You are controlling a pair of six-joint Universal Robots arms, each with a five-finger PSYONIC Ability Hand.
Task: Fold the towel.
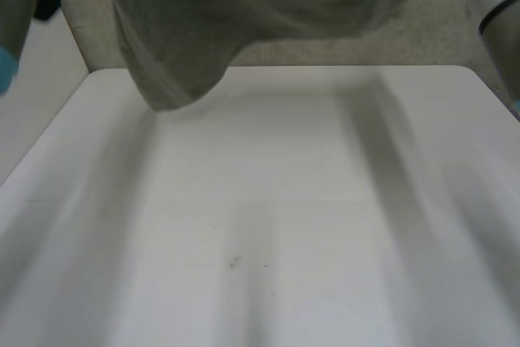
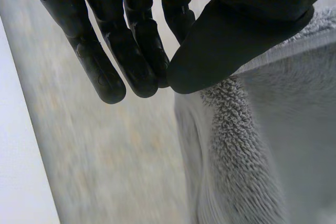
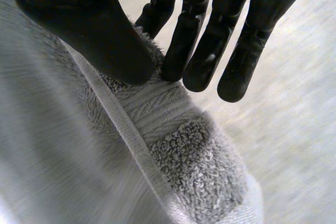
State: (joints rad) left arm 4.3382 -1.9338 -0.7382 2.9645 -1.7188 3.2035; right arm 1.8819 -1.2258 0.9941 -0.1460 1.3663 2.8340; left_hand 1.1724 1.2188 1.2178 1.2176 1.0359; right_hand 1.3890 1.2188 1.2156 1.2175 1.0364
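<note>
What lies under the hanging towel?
Under the towel is the white table, with a few small dark specks. The towel hides part of the grey surface beyond the table's far edge.

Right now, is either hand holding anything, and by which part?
Both hold the grey towel: left hand and right hand each pinch its hemmed edge between thumb and fingers.

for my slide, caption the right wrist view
Right hand pinching the grey towel by its hemmed edge, thumb against fingers.
</note>
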